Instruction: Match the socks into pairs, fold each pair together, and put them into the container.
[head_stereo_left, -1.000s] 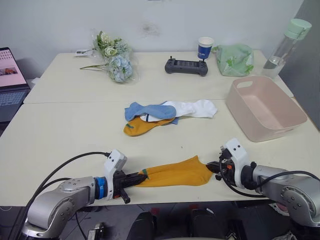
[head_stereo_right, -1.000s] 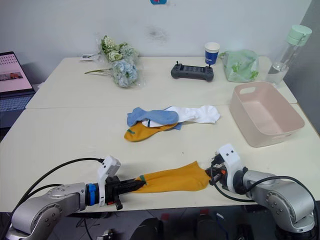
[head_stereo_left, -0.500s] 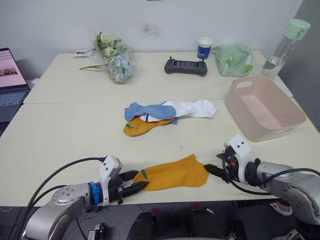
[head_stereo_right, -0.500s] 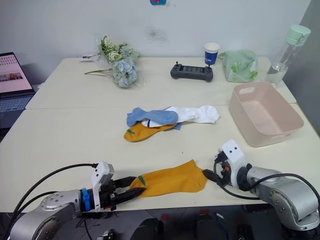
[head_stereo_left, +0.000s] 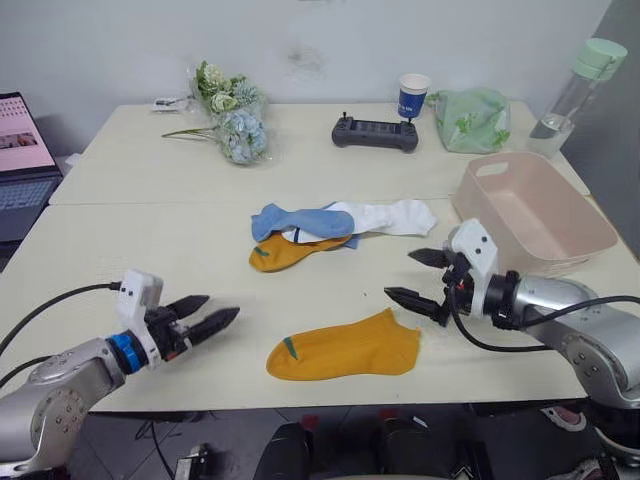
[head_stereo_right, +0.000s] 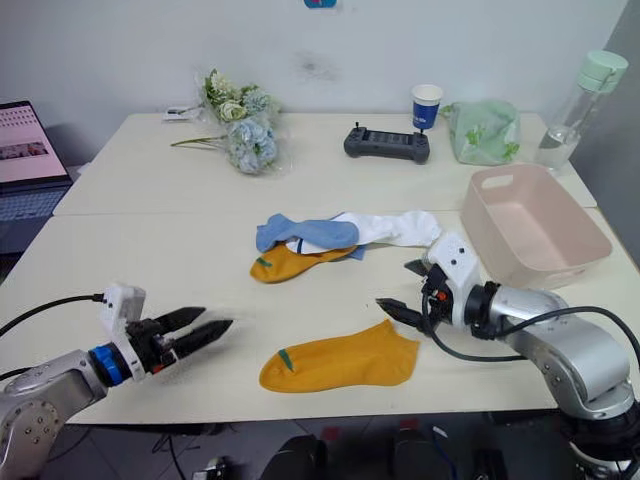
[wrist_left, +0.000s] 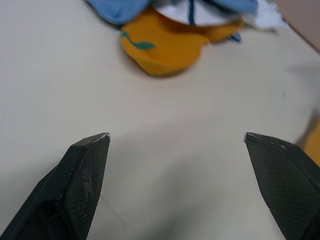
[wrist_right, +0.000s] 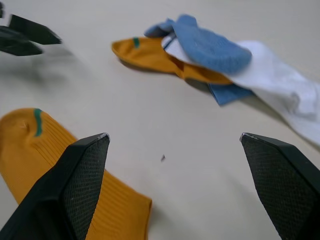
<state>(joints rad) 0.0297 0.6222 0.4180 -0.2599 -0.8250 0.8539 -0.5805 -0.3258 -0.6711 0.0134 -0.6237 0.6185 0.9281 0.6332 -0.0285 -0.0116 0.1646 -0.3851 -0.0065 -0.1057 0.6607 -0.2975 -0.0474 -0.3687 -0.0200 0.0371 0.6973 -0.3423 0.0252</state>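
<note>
I have let go of the flat mustard-orange fabric sock (head_stereo_left: 345, 346); my left gripper (head_stereo_left: 205, 318) and right gripper (head_stereo_left: 418, 277) now hover wide open, empty. Its orange mate (head_stereo_left: 285, 253) waits in the pile, the pale pink plastic tub (head_stereo_left: 533, 212) beside my right arm is empty

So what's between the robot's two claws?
The flat orange sock lies on the table between the left gripper and the right gripper; neither touches it, as the left eye view shows.

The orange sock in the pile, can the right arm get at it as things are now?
Probably yes, partly. The right gripper is open, with bare table between it and the pile. But a blue sock and a white sock overlap the orange sock, leaving its toe end free.
</note>
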